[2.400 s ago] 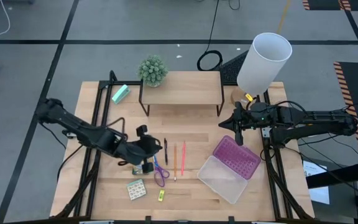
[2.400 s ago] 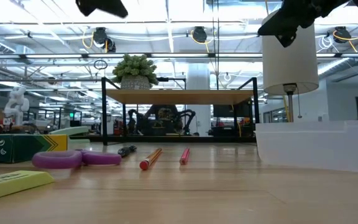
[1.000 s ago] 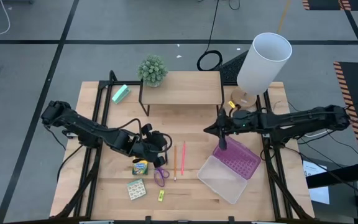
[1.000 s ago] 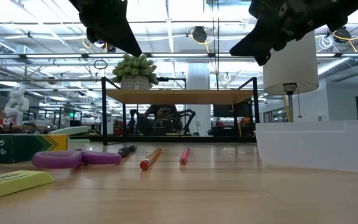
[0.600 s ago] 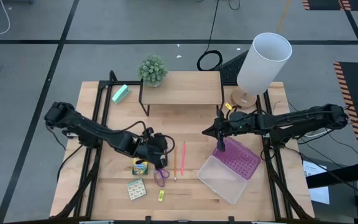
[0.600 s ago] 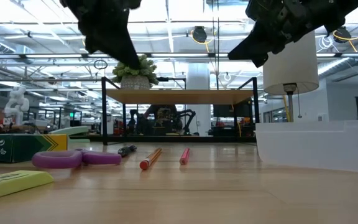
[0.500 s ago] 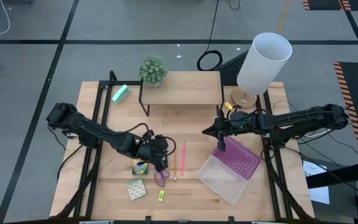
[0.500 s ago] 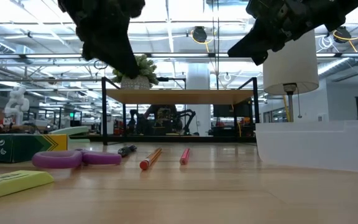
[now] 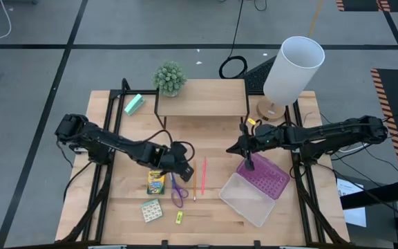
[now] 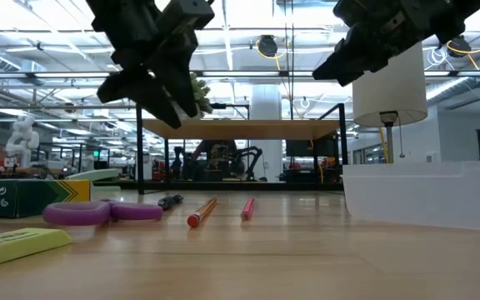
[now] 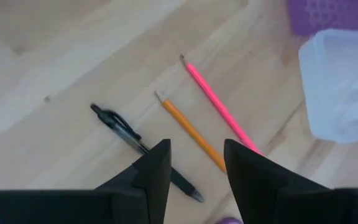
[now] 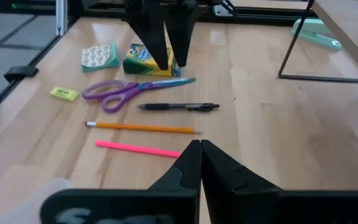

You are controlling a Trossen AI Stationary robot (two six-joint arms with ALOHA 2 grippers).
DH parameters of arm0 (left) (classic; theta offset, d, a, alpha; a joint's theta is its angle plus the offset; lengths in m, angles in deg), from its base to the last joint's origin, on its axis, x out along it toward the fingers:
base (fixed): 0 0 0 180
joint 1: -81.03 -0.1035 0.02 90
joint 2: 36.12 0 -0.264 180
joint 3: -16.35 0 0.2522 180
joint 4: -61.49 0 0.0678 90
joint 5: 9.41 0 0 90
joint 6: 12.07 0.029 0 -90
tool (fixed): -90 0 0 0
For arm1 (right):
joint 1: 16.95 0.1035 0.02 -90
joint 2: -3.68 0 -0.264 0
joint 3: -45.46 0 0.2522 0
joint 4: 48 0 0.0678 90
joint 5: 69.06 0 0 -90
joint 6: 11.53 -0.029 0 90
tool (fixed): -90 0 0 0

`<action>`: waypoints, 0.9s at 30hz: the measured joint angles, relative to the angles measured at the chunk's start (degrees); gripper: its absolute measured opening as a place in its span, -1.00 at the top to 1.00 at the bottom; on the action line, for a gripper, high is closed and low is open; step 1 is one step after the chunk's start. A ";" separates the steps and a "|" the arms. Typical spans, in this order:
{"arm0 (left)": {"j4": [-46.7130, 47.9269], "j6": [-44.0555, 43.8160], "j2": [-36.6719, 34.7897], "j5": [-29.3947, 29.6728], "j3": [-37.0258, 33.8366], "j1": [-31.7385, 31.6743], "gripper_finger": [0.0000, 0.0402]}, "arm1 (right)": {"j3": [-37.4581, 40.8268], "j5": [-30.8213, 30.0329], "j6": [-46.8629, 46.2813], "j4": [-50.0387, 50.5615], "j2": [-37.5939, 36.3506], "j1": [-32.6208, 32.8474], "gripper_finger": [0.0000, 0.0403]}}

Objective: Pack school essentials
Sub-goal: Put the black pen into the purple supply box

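Black pen on table | left hand above, released | right hand clenched, empty

You got no readable text here: the yellow-green crayon box carried a printed logo, too blurred to make out, and in the low view its side showed a small white label with a recycling-type mark, wording illegible. Nothing else bore lettering you could read.

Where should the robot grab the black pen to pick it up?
Probably around the middle of the black pen, coming straight down, claw fingers across its thin barrel. It lies flat on the table, apart from the orange pencil, and the open left claw hovers above it.
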 joint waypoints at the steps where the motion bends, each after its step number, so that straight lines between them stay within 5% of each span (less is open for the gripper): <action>1: -0.02 -2.00 0.38 0.03 -0.01 0.21 0.24 | 0.00 0.02 0.40 0.11 0.00 0.01 1.00; 12: 4.42 -15.17 6.85 -4.73 -0.02 -0.66 0.24 | 0.09 -0.07 0.62 0.94 -0.02 0.00 1.00; 27: 2.78 -15.77 12.17 -6.14 1.66 -1.73 0.24 | 0.09 -0.22 0.62 1.12 -0.02 0.00 1.00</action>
